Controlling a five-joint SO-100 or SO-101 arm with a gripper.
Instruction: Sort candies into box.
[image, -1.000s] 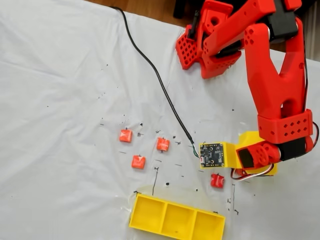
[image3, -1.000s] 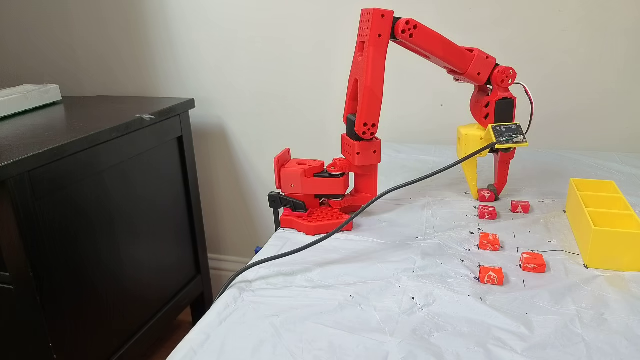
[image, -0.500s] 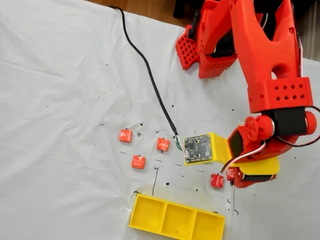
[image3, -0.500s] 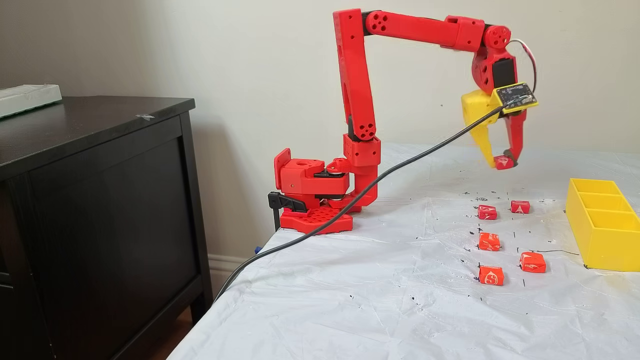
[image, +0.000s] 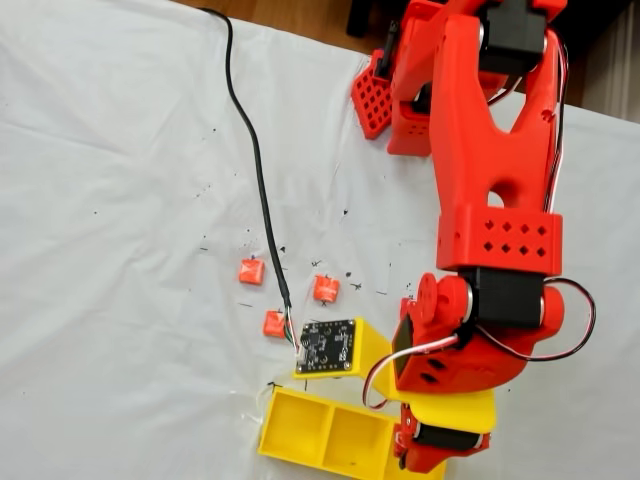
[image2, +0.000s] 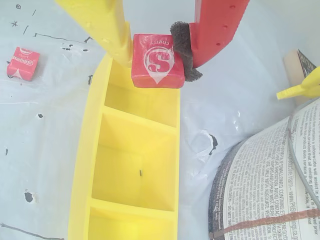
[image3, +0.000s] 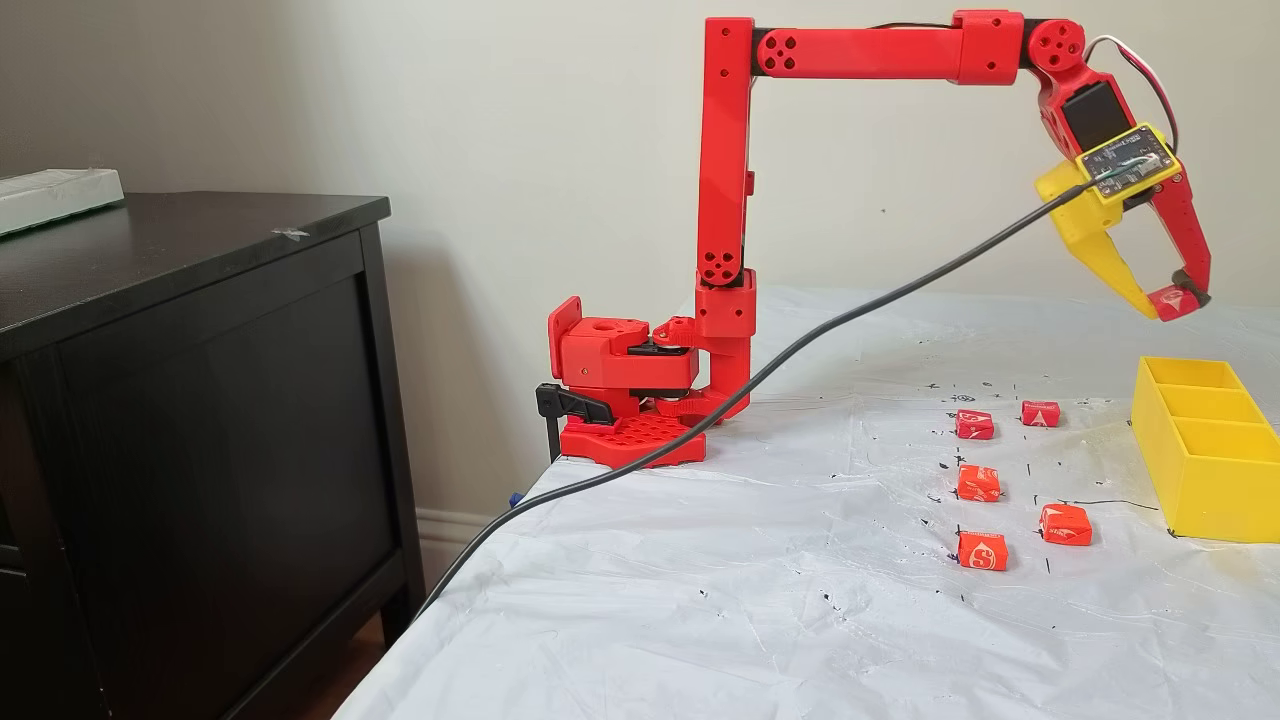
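My gripper (image2: 157, 56) is shut on a deep red candy (image2: 156, 61) with a white S on it. The candy is pinched between the yellow finger and the red finger's dark pad. In the wrist view it hangs above the end compartment of the yellow box (image2: 82, 165). From the side, the gripper (image3: 1170, 298) is well above the box (image3: 1210, 490). Several candies lie on the sheet: two deep red (image3: 974, 425) (image3: 1040, 413) and three orange-red (image3: 978, 483) (image3: 1065, 524) (image3: 982, 550). From above, three orange-red ones (image: 250, 271) (image: 326, 289) (image: 274, 323) lie left of the arm, behind the box (image: 300, 432).
A black cable (image3: 760, 375) runs from the yellow plate with the circuit board (image: 328, 347) across the table. The red arm base (image3: 630, 400) is clamped at the table's far corner beside a black dresser (image3: 200, 400). Printed paper (image2: 280, 175) lies right of the box.
The gripper, shut on the deep red candy, lifted it off the sheet and swung it over to the yellow box. The other candies have not moved.
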